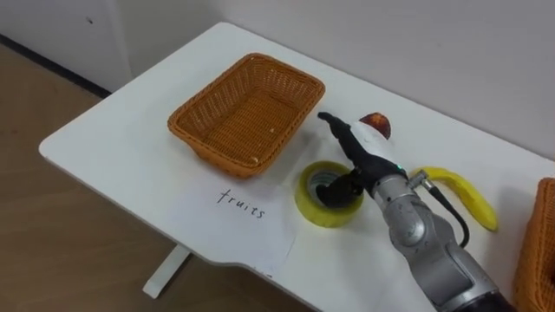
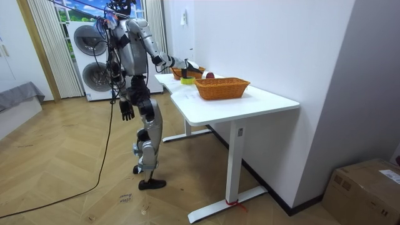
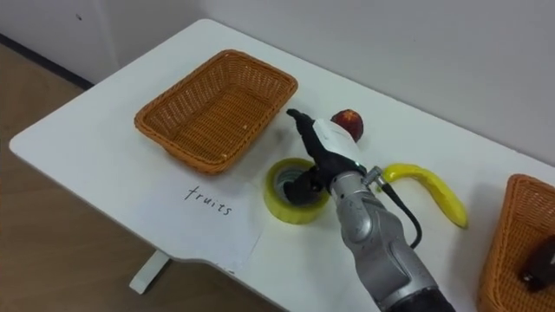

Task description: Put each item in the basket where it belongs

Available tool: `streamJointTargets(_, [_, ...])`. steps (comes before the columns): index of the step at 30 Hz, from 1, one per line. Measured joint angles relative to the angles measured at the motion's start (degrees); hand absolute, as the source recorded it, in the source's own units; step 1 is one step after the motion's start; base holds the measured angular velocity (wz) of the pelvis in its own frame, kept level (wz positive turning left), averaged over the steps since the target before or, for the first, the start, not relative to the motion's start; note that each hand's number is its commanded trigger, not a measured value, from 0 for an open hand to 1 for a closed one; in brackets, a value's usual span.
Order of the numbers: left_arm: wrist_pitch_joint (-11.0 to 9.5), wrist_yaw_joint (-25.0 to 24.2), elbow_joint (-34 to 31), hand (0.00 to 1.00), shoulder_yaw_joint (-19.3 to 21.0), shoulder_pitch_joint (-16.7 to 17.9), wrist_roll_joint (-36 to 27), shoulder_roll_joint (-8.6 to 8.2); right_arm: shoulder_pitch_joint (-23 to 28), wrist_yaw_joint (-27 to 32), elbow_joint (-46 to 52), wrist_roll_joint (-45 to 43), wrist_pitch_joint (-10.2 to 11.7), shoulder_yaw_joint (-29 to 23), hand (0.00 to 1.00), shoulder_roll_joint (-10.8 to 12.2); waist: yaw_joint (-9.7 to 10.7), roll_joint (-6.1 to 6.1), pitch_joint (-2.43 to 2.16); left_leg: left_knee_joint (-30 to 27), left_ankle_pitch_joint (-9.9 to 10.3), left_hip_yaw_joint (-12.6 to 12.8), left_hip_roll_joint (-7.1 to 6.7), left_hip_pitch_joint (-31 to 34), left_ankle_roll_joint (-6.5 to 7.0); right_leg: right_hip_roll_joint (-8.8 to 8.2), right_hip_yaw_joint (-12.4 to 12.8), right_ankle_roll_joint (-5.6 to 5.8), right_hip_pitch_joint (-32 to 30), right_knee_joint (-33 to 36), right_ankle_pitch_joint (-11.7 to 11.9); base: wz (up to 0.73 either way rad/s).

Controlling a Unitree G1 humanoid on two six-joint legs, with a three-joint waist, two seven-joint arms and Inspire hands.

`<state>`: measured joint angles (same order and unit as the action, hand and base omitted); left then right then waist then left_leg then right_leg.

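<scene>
fingers of the right hand are stretched out, not clenched, reaching past the far rim of the tape roll toward the fruit basket; the thumb dips into its hole. roll lies flat on the table, directly under the hand, beside the fruit basket. left hand hangs at the side, so right is nearer.

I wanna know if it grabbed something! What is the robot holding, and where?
Nothing. The right hand reaches into the hole of the yellow tape roll, but is not gripping it.
</scene>
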<state>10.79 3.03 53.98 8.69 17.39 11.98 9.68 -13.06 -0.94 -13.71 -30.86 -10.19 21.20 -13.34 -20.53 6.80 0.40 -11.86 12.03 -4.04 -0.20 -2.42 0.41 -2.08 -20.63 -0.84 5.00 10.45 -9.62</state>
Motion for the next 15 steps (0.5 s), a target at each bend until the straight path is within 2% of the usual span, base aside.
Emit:
streamJointTargets(5, [0.9,0.0,-1.4,0.0,0.1,-0.2,0.1,0.16,-1.6,-3.8,-1.7,0.1,-2.0,-0.8,0.0,-0.5,0.0,0.51,0.07,0.0,-0.1,0.1,-0.39,-0.1,0.21,-0.21,0.1,0.16,0.6,-0.9,-0.1,0.02])
streamJointTargets(10, [3.0,0.0,-1.7,0.0,0.1,-0.3,0.1,0.14,-2.0,-5.9,-2.7,1.5,-2.7,-2.0,0.0,-0.4,-0.2,0.88,0.05,0.1,-0.1,0.1,-0.52,-0.2,0.37,-0.31,0.0,0.34,0.6,-0.9,-0.1,0.01])
streamJointTargets(12, [3.3,0.0,-2.2,0.0,0.2,-0.2,0.1,0.15,-2.7,-6.4,-3.6,1.5,-3.6,-2.2,0.0,-0.4,-0.2,0.88,0.05,0.1,-0.1,0.1,-0.51,-0.2,0.39,-0.31,0.0,0.36,0.6,-0.9,-0.1,0.0])
streamJointTargets(15, [3.8,-0.2,-2.6,0.0,0.1,-0.4,0.0,0.18,-4.4,-7.8,-6.4,2.2,-3.7,-2.2,0.0,-0.3,-0.2,0.86,0.05,0.1,-0.1,0.0,-0.47,-0.2,0.38,-0.26,-0.1,0.36,0.7,-0.9,-0.1,0.0])
